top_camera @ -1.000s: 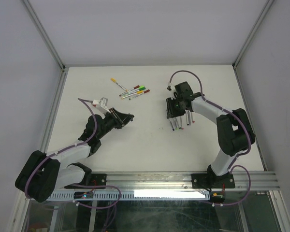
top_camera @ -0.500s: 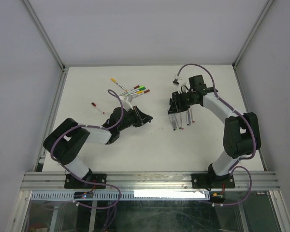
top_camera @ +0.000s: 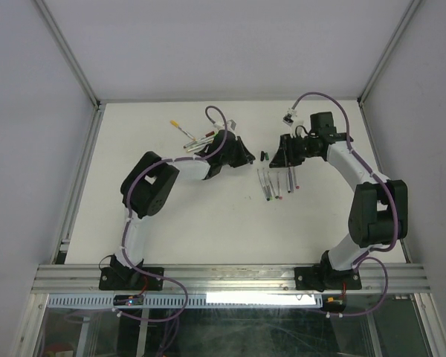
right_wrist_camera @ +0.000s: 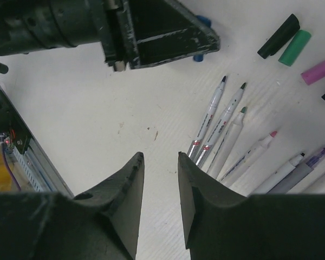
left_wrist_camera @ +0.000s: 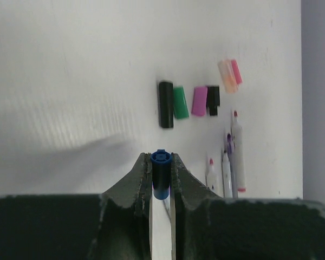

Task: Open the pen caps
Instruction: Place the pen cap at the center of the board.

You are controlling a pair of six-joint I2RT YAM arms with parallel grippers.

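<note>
**Caps (left_wrist_camera: 199, 101) loose beside pens (right_wrist_camera: 222, 124); a blue one clamped in left gripper (left_wrist_camera: 161, 161)**

Table (top_camera: 171, 216): white, walled on three sides.

Left arm (top_camera: 186, 165): stretched far across to mid-table. Right arm (top_camera: 353, 167): bent in from the right. The two wrists are near each other but apart.

Left gripper: fingers closed on blue cap (left_wrist_camera: 161, 181). The cap sits crosswise between the pads, its ends poking out on either side of the fingers. Cannot tell whether it touches the table.

Right gripper (right_wrist_camera: 158, 184): fingers spread with nothing between them, over bare table just beside the pens.

Pens: a row with bare tips lies side by side, fanned slightly, near the right gripper. A second bunch (top_camera: 201, 137) with caps on lies at the far side, partly hidden by the left arm. One yellow-capped pen (top_camera: 180, 126) lies a little apart from that bunch.

Loose caps, seen from the left wrist, lie in a short line ahead of the blue cap:
- black cap (left_wrist_camera: 166, 104), touching green cap (left_wrist_camera: 180, 102)
- purple cap (left_wrist_camera: 199, 101), touching a shorter black stub (left_wrist_camera: 213, 99)
- an orange and pink pair (left_wrist_camera: 230, 75), blurred, a bit farther off
</note>
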